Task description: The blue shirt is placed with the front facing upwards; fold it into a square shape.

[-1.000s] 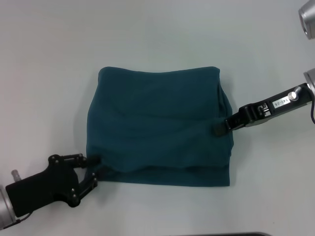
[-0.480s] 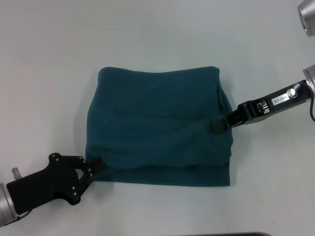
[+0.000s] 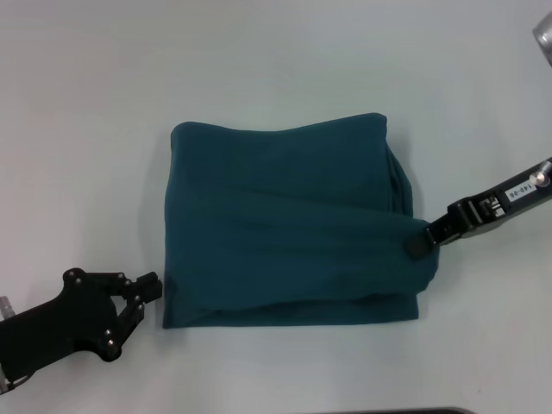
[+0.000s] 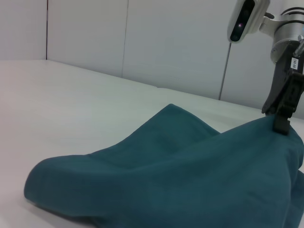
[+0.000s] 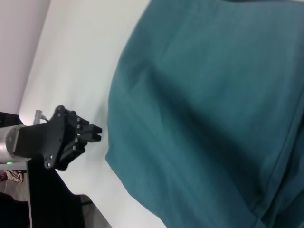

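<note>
Head view, nearest first: the left gripper (image 3: 148, 288) sits at the near left, just off the shirt's (image 3: 285, 233) near-left corner. Its jaws look drawn together on nothing, with a sliver of bare table (image 3: 86, 129) between the tips and the cloth. The shirt lies mid-table as a compact, roughly square bundle, several layers thick, its front lettering hidden by the folds.

At the shirt's right edge the right gripper (image 3: 419, 243) has its tip pressed on the cloth, which bulges and creases toward it. I judge it pinched on that edge, though the fingers are too dark to be sure. The left wrist view shows that side of the fabric raised under the right gripper (image 4: 281, 124).

The job looks nearly finished; what is left is squaring up. The right side is rounded and the near-right corner pokes out past the line of the far corner. To do it well, that edge should be drawn or laid in line, then let go straight down without dragging the top layer. The left arm would do best to keep off the near-left corner, which already lies fairly crisp.

Bare table lies open on every side of the shirt, widest beyond the far edge, so both arms have room to back away outward.
</note>
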`<state>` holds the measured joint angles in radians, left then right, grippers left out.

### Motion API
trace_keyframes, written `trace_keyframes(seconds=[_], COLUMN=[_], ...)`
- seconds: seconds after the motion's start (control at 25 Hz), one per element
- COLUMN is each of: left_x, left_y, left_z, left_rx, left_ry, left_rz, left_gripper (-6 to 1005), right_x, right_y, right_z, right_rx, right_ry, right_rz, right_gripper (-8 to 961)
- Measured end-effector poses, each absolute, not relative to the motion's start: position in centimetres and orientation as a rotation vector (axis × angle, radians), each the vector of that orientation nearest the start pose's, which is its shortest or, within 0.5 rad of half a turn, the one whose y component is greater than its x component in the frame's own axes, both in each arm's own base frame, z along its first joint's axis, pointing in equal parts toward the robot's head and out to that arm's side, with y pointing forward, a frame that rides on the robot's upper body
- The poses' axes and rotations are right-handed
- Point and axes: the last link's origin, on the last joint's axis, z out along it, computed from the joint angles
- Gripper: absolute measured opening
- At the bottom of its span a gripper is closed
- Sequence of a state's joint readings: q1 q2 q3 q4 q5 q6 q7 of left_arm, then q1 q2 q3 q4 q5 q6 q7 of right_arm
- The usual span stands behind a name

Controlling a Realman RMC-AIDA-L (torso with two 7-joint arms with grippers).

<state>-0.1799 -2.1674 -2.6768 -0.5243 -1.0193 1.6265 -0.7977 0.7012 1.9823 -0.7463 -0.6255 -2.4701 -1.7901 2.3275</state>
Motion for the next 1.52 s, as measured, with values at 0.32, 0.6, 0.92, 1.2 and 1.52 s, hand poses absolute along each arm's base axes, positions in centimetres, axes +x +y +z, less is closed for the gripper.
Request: trace_keyframes(seconds=[0.32,0.6,0.92,1.2,1.52], left_x=[-34.7,-34.5,-34.4,-34.6,-34.4], left_y=[18.9,18.9,19.0,19.1,19.3], left_z=[-3.8,-3.5,-3.4,-2.8,-2.1], left_rx=[-2.567,-2.555,-2.548,-2.505,-2.501], left_ry=[-0.518,-0.486,-0.465,-0.448,-0.41], left_rz=[-0.675,-0.696,-0.704,-0.712,-0.716], left_gripper=[50,50,49,49,52], right_x=[26.7,27.0,27.0,27.8,28.8], right_y=[31.5,31.2,31.5,31.1,32.3], right_z=[0.9,0.3,1.0,1.8,5.3], right_rx=[-2.703,-2.694,-2.66,-2.642,-2.516], right_ry=[1.886,1.89,1.927,1.944,1.933], right_rz=[-0.137,-0.209,-0.109,-0.128,0.086], right_gripper=[57,95,138,213,473])
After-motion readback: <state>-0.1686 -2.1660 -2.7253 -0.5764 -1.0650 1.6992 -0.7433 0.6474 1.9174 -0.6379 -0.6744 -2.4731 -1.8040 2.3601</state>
